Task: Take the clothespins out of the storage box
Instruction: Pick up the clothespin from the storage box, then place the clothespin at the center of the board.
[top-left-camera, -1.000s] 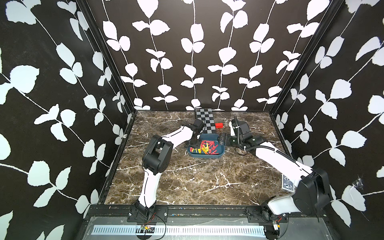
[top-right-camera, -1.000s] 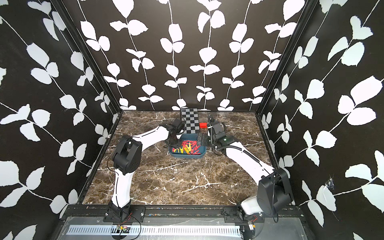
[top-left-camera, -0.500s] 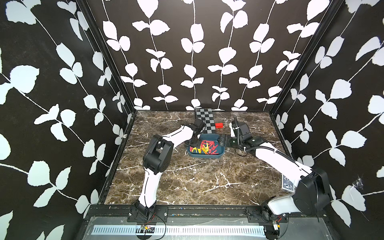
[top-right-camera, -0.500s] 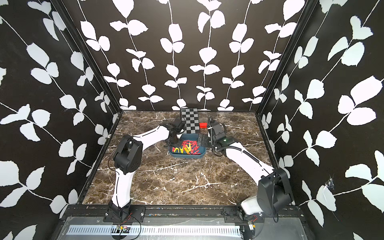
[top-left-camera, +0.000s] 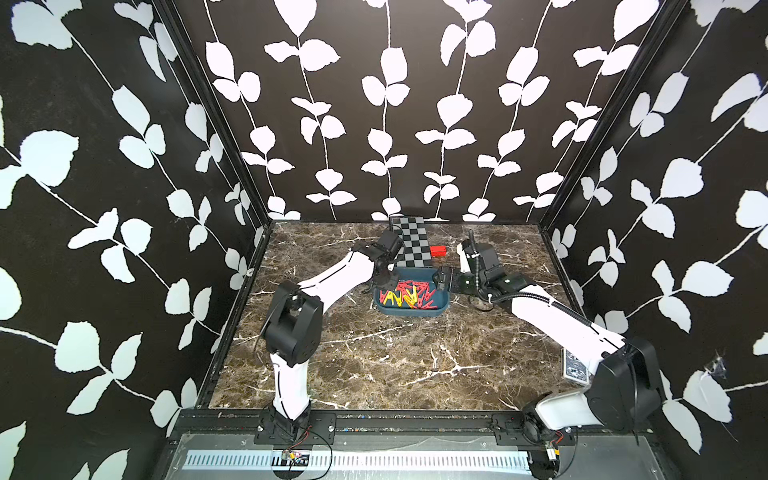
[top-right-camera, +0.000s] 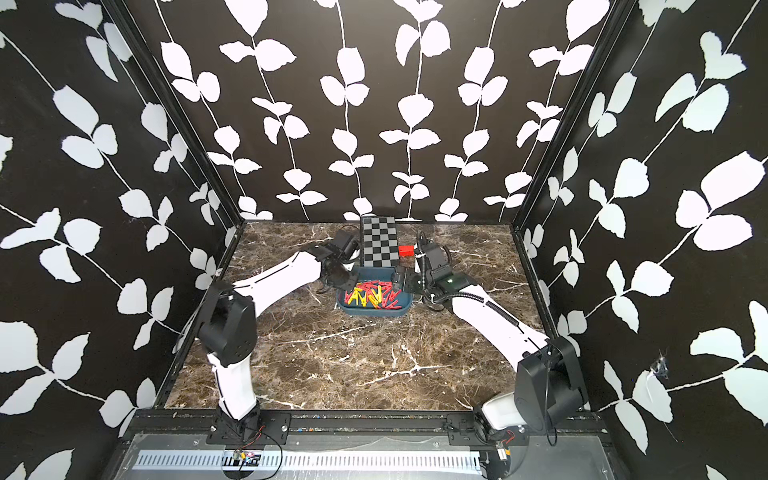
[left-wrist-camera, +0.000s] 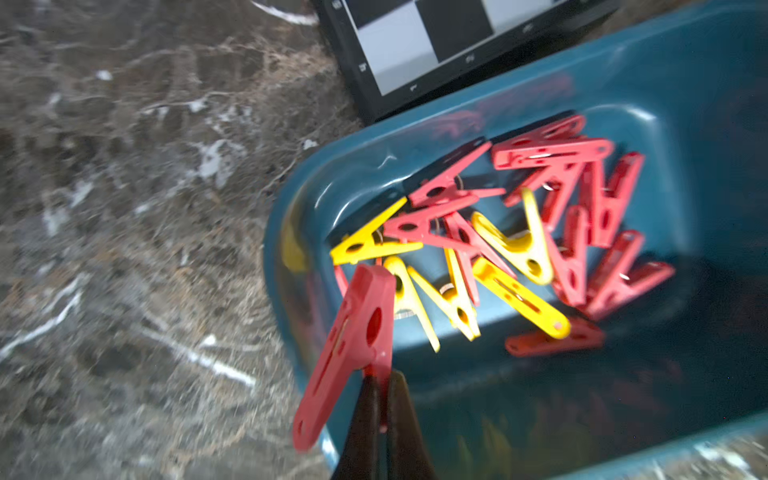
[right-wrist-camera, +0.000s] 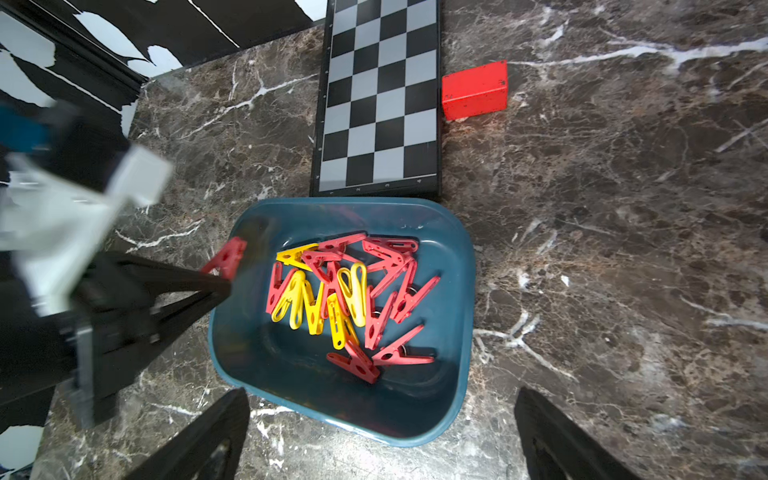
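The left fingers (left-wrist-camera: 363, 424) are clenched on one leg of a red clothespin (left-wrist-camera: 353, 345), which hangs across the rim of the teal storage box (right-wrist-camera: 415, 415) on that arm's side, apart from the pile. The other clothespins (right-wrist-camera: 349, 291), red and yellow, lie tangled inside the box, which sits on the marble tabletop (right-wrist-camera: 602, 249) just beside the checkered board (right-wrist-camera: 378, 95), with a red block (right-wrist-camera: 473, 89) next to the board. The right fingers (right-wrist-camera: 199, 440) are spread wide, grasping nothing, above the box's opposite edge.

Marble table (top-left-camera: 374, 365): storage box (top-left-camera: 411, 313), board (top-left-camera: 412, 245), block (top-left-camera: 437, 250)
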